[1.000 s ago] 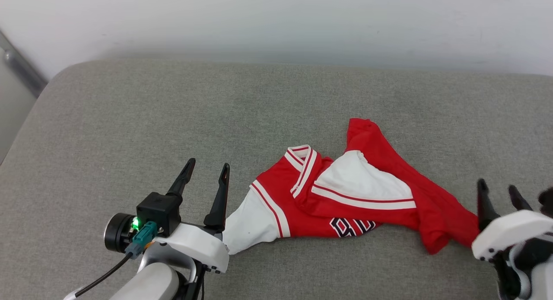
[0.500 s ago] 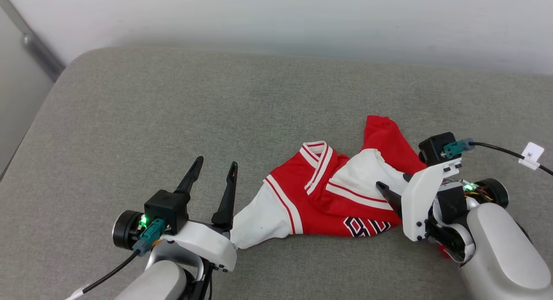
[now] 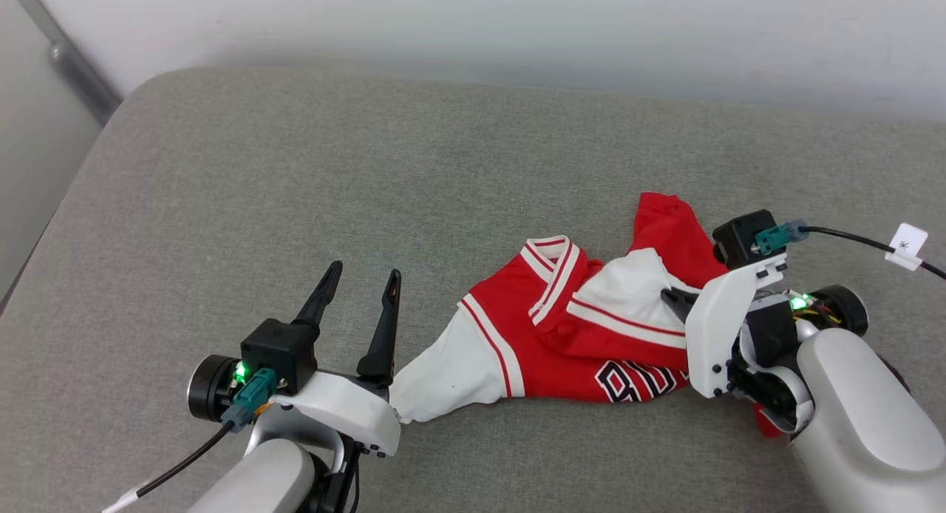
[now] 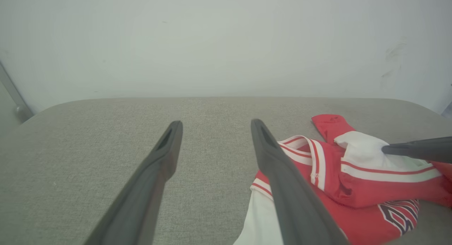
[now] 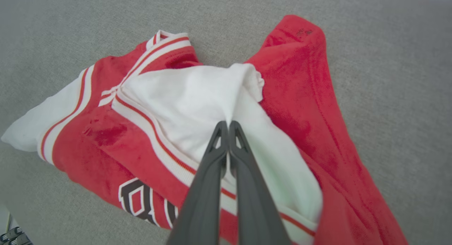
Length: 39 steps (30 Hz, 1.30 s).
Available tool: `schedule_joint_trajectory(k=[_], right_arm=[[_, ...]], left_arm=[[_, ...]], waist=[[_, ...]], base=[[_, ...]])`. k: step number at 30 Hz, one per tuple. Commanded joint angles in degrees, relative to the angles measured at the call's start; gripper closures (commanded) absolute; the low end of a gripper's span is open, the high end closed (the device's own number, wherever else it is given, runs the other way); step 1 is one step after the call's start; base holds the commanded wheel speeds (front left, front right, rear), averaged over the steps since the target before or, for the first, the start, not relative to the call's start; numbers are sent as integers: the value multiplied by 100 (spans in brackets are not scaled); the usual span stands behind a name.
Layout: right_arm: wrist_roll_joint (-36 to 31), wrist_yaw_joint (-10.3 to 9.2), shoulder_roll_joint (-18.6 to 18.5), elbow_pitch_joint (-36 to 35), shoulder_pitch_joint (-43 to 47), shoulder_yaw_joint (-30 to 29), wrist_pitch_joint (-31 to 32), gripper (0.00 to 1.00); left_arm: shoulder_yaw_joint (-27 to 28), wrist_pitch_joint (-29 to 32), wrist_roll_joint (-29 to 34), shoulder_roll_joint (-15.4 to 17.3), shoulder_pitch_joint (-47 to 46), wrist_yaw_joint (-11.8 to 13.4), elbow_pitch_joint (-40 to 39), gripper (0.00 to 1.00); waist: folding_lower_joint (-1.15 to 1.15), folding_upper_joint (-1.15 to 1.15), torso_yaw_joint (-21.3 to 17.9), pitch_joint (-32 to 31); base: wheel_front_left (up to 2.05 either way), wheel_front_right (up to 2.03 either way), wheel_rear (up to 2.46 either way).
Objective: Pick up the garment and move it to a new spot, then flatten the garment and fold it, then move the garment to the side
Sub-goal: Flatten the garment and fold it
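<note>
The garment (image 3: 562, 343), a red jersey with white sleeves, striped trim and black lettering, lies crumpled on the grey cushion (image 3: 295, 188). My right gripper (image 3: 671, 297) reaches in from the right and is shut on a pinched-up fold of its white sleeve (image 5: 197, 96). The right wrist view shows my right gripper (image 5: 228, 124) with both tips together and white cloth bunched between them. My left gripper (image 3: 366, 270) stands open just left of the garment's other white sleeve (image 3: 443, 376), touching nothing. In the left wrist view my left gripper (image 4: 215, 122) frames bare cushion, with the garment (image 4: 360, 192) to its right.
A pale wall (image 3: 473, 32) runs behind the cushion's far edge. A grey metal post (image 3: 66, 62) slants at the upper left. A black cable with a white tag (image 3: 907, 247) trails from my right wrist. Open cushion spreads to the left and beyond the garment.
My right arm swung in from the lower right over the garment, and its jaws closed on the white sleeve. The head camera shifted slightly. The left gripper stayed open and in place.
</note>
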Motion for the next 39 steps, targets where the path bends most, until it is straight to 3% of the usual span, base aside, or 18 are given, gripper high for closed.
schedule_joint_trajectory(k=[1,5,10,16,20,21,22,23,24,29,34,39], right_arm=[[-35,-2,-60,-151,-74,-24,-118,100],[-184,-2,-148,-481,83,-312,-305,100],[-573,-2,-183,-930,423,-1237,-479,100],[-952,-2,97,-1192,1085,-2555,-486,100],[-1140,-2,398,-982,1575,-3394,-495,100],[-1212,-2,456,-892,1670,-3529,-527,90],[-1230,-2,528,-795,1726,-3640,-540,67],[-1234,-2,607,-716,1768,-3750,-586,24],[-1291,-2,643,-645,1794,-3824,-668,0],[-1477,-2,845,-561,1768,-4116,-1432,0],[-1764,-2,973,-953,1776,-4195,-2373,0],[-2110,-2,1067,-1464,1937,-3984,-2930,0]], left_arm=[[36,-33,48,-9,65,20,-3,0],[68,-36,62,12,98,29,-29,0],[84,-36,88,46,126,38,-65,0],[71,-28,83,70,142,30,-85,0],[43,-8,83,72,121,28,-94,0],[43,-4,81,77,117,29,-94,0],[36,-1,79,78,113,29,-94,0],[33,1,77,80,106,27,-95,0],[33,6,75,87,97,26,-96,0],[26,15,65,104,79,30,-84,0],[53,9,41,132,172,72,-99,0],[77,9,5,164,224,109,-113,0]], waist=[[0,0,-66,-38],[0,0,-193,-77],[0,0,-344,-102],[0,0,-449,-119],[0,0,-486,-115],[0,0,-495,-115],[0,0,-500,-115],[0,0,-505,-111],[0,0,-510,-104],[0,0,-516,-110],[0,0,-523,-167],[0,0,-545,-245]], base=[[0,0,0],[0,0,0],[0,0,0],[0,0,0],[0,0,0],[0,0,0],[0,0,0],[0,0,0],[0,0,0],[0,0,0],[0,0,0],[0,0,0]])
